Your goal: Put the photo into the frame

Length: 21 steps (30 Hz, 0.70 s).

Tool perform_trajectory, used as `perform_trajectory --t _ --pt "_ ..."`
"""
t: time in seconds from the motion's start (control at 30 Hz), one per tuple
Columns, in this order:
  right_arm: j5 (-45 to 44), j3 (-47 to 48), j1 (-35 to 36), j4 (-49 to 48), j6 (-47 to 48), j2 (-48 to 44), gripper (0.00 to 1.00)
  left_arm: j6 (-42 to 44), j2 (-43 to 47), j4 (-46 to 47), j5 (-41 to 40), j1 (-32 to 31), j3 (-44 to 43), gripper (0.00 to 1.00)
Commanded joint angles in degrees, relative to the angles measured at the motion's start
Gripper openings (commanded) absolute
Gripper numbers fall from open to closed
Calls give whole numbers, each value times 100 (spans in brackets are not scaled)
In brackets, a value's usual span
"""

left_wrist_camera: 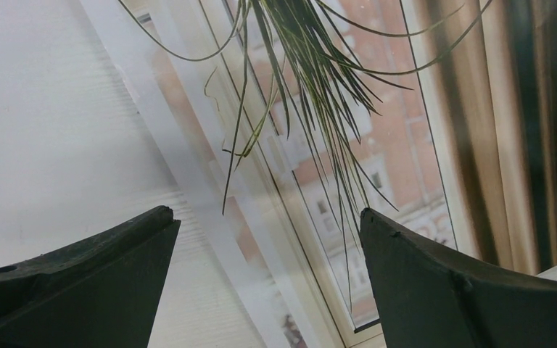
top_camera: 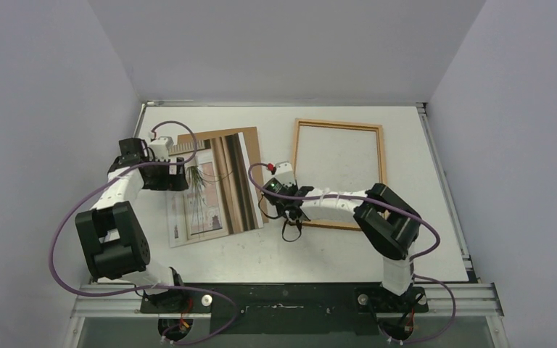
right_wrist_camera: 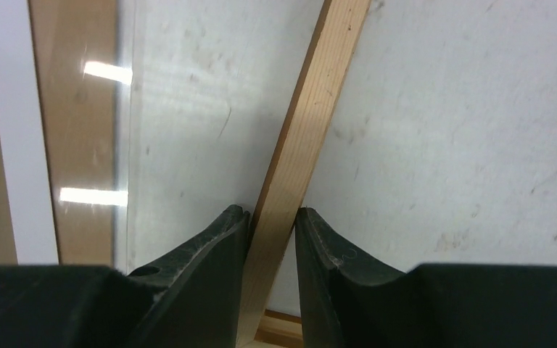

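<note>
Hovering on the left: the left gripper hangs over the left margin of the photo. Its jaws are spread wide and hold nothing. In its wrist view both fingers stand well apart above the printed plant stems.
Photo: it lies face up, left of centre on the table. It rests on a brown backing board that shows along its far and right edges. It is not in the frame, and a strip of bare table lies between the two.
Frame: the frame lies flat, right of centre, with nothing in it. The table surface shows through its clear pane.
Right gripper: the right gripper sits at the frame's near-left corner. In its wrist view one finger is on each side of the wooden rail. Both pads look pressed to the wood, so it reads as clenched on the frame.
Step in hand: judging from this, the right arm is taking hold of the frame to steady or shift it. The left arm is poised to pick up the print, and the loading itself has not begun.
Next move calls for: a firm hold on the narrow rail that does not tilt the frame. The left jaws must then come down and catch only the thin paper edge, not the board beneath. The print must travel flat across to the right and be squared to the opening.
</note>
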State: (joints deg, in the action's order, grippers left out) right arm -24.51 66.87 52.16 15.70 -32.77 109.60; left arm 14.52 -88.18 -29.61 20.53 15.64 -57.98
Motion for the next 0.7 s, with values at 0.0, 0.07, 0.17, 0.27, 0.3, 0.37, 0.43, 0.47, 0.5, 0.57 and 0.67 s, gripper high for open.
perform_trajectory --t 0.0,0.07,0.17,0.27,0.3,0.37,0.43,0.47,0.5,0.57,0.67 --pt "191 -652 499 296 -117 -603 24 155 93 -31 -98 -37 -154 98" --pt "271 -815 616 382 -101 -762 23 177 74 -36 -135 -39 -172 98" --pt "106 -776 685 762 -46 -984 33 224 81 -56 -180 -35 -193 98" --pt "-136 -411 661 1063 29 -1301 66 287 105 -110 -203 -21 -213 98" --pt "-172 -216 628 1145 72 -1380 71 321 122 -126 -215 -18 -209 97" --pt "-166 237 573 1217 99 -1463 76 369 157 -141 -240 12 -222 97" --pt "-69 695 525 1205 166 -1434 78 431 162 -182 -251 86 -266 96" --pt "24 921 504 1159 199 -1379 79 476 142 -247 -252 135 -309 96" --pt "176 1107 471 1068 235 -1302 79 522 112 -308 -252 203 -378 96" --pt "635 1532 330 850 252 -994 79 595 4 -438 -259 323 -508 96" --pt "1458 2066 6 623 166 -421 79 688 -195 -483 -309 472 -591 97"
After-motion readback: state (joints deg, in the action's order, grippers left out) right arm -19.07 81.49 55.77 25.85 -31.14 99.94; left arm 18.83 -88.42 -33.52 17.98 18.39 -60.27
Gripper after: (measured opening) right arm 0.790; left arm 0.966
